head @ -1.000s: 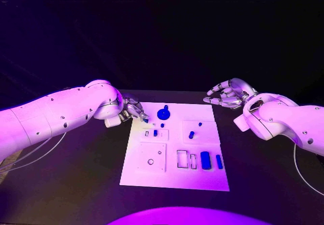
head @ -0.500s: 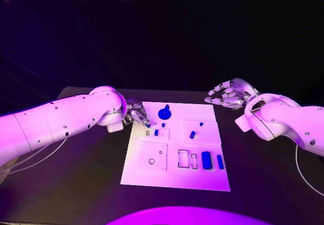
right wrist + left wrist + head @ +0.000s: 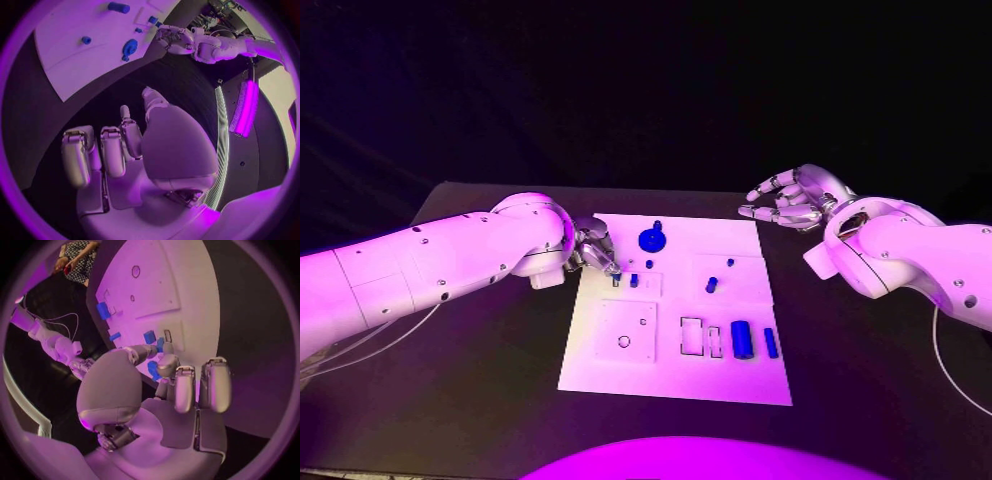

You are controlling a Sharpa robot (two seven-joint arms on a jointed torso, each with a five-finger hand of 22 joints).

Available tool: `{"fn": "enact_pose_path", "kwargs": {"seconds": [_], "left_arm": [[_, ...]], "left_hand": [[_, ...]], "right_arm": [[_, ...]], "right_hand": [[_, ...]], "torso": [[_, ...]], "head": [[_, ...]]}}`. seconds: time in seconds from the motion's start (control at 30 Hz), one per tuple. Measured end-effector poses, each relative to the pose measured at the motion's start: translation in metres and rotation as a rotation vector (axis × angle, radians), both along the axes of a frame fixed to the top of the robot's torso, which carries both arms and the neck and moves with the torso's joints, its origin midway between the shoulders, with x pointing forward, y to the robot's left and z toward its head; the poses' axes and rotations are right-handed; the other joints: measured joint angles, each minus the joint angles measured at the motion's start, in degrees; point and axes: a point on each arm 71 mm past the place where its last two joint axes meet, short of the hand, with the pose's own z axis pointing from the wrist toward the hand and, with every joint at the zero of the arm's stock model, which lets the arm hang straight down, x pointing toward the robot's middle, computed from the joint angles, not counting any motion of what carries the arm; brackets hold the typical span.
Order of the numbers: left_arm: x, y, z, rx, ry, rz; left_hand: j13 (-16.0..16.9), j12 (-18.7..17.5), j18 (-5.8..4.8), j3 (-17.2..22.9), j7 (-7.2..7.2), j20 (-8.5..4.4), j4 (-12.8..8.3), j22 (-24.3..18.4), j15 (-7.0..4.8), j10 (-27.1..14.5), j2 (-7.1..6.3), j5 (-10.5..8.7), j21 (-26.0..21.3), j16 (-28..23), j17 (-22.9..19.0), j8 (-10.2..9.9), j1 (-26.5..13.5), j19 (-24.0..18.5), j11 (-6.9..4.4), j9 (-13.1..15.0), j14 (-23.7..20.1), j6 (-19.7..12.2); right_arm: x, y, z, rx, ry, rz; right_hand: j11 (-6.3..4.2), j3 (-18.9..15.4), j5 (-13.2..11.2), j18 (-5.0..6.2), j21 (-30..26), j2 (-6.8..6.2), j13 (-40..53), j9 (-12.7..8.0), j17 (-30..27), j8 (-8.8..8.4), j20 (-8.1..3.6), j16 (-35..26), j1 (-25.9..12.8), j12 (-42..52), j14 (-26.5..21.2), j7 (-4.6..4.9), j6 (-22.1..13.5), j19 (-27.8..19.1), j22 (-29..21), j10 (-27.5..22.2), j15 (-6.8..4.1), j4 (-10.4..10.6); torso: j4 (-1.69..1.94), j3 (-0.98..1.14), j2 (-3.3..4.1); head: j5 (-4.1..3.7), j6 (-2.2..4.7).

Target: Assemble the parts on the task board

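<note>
The white task board (image 3: 733,380) lies mid-table. My left hand (image 3: 594,248) reaches over its left edge and pinches a small blue part (image 3: 154,371) between thumb and finger, close above the small block where one little blue part stands. A round blue knob (image 3: 651,240) stands just beyond it. Two blue bars (image 3: 741,340) stand near the right edge, and a short blue peg (image 3: 711,286) is mid-board. My right hand (image 3: 790,205) hovers off the board's far right corner, fingers loosely bent and apart, holding nothing. The right wrist view shows the board (image 3: 81,25) and knob (image 3: 129,48).
Black table (image 3: 473,400) surrounds the board on all sides. Several open slots (image 3: 691,338) sit beside the blue bars, and a square plate with a small ring (image 3: 623,341) lies on the board's near left. My left forearm (image 3: 430,265) crosses the table's left side.
My left arm has swung further in over the board, carrying the small blue part towards me and nearer the little standing part. The right hand has stayed put.
</note>
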Motion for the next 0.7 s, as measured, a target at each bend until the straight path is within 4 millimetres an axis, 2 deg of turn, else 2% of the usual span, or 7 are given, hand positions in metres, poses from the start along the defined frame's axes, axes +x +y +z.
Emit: {"fn": "enact_pose_path", "kwargs": {"seconds": [0.17, 0.7], "left_arm": [[-0.0013, -0.0011, -0.0005, 0.011, -0.004, -0.006], [-0.0023, 0.0000, -0.0063, 0.041, -0.001, -0.001]], "left_hand": [[0.2, 0.0, 0.00, 0.0, -0.17, 0.00, 0.0, 0.0, 0.00, 0.2, -0.03, 0.00, 0.0, 0.0, 0.0, 0.0, 0.0, 0.0, -0.21, 0.0, 0.0, 0.2], [0.3, 0.0, 0.00, 0.0, -0.08, 0.00, 0.0, 0.0, 0.00, 0.2, -0.19, 0.34, 0.0, 0.0, 0.0, -0.2, -0.2, 0.0, -0.20, -0.1, 0.0, 0.3]], "right_arm": [[0.0000, 0.0000, 0.0000, 0.000, 0.000, 0.000], [0.0000, 0.0002, 0.0000, 0.000, 0.000, 0.000]], "right_hand": [[0.00, 0.0, 0.0, 0.00, 0.0, 0.00, 0.0, -0.1, 0.0, 0.00, 0.00, 0.0, 0.0, 0.0, 0.0, 0.00, 0.0, 0.0, 0.0, 0.0, 0.00, 0.0], [0.00, 0.0, 0.0, 0.00, 0.0, 0.00, 0.0, -0.1, 0.0, 0.00, 0.00, 0.0, 0.0, 0.0, 0.0, 0.00, 0.0, 0.0, 0.0, 0.0, 0.00, 0.0]], "torso": [[0.04, -0.01, -0.04], [-0.03, -0.01, -0.05]], "head": [[-0.14, -0.20], [0.12, -0.13]]}}
